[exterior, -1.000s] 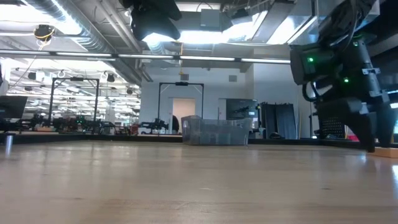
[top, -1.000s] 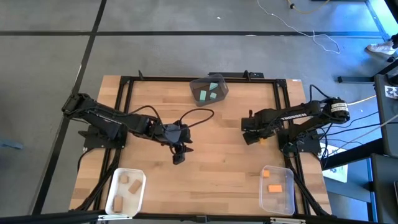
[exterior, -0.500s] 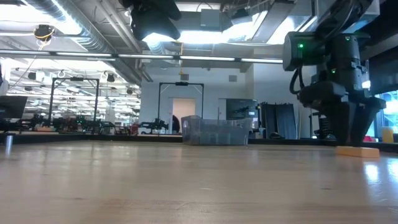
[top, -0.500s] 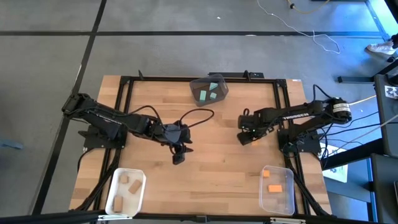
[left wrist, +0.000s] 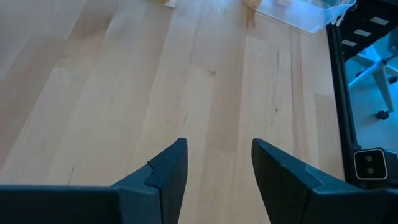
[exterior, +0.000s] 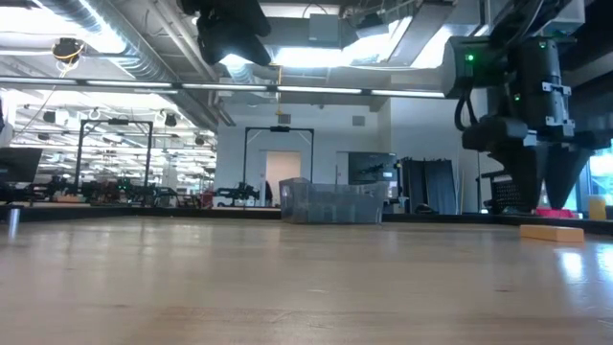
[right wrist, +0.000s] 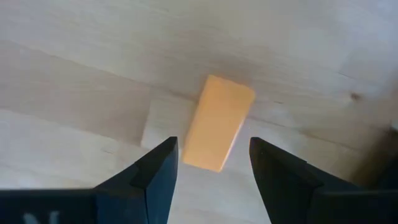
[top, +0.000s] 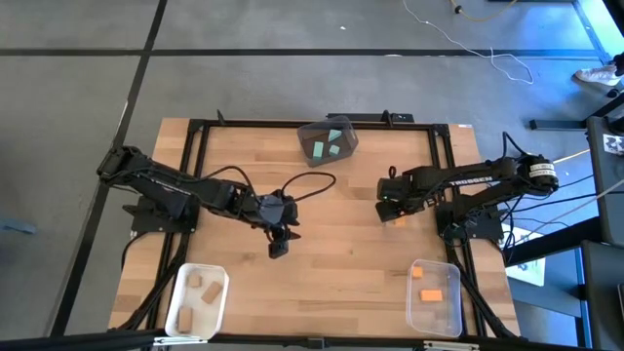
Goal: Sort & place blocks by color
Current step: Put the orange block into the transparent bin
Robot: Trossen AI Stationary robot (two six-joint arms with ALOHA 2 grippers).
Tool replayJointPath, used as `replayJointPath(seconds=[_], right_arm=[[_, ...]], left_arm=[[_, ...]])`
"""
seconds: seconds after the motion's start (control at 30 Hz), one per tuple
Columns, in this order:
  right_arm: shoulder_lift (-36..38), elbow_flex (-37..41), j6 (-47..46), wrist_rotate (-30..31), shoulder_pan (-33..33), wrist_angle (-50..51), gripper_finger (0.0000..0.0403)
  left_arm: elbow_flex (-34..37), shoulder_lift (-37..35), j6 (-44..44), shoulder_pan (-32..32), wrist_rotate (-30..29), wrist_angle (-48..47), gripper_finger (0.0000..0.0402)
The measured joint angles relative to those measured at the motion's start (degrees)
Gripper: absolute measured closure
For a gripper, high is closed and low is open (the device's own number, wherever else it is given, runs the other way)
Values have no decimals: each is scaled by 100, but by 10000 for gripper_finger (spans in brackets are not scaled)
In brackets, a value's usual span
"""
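The orange block point(right wrist: 217, 124) lies flat on the surface point(top: 331, 253), at about three o'clock of centre, long axis nearly square to the line through the open fingers. The right claw point(right wrist: 211, 163) hovers over it, empty, the block's near end between the fingertips. The left claw point(left wrist: 214, 168), open and empty, waits mid-surface, well apart.

A wooden table point(top: 331, 249) fills the middle of the high view, edged by a black frame point(top: 195, 156); a dark grey bin point(top: 327, 139) sits at its top centre, a white bin point(top: 198, 299) at the lower left, a clear bin point(top: 435, 295) at the lower right; grey floor point(top: 244, 58) surrounds it, with a white cable point(top: 478, 49) trailing at the upper right.
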State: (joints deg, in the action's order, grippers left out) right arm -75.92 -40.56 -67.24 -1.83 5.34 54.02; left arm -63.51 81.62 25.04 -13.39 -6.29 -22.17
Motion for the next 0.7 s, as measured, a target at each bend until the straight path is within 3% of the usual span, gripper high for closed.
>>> replayJointPath(seconds=[0.7], right_arm=[[-123, 97, -605, 181, 0, -103, 202]], left_arm=[[0, 0, 0, 0, 1, -7, 233]])
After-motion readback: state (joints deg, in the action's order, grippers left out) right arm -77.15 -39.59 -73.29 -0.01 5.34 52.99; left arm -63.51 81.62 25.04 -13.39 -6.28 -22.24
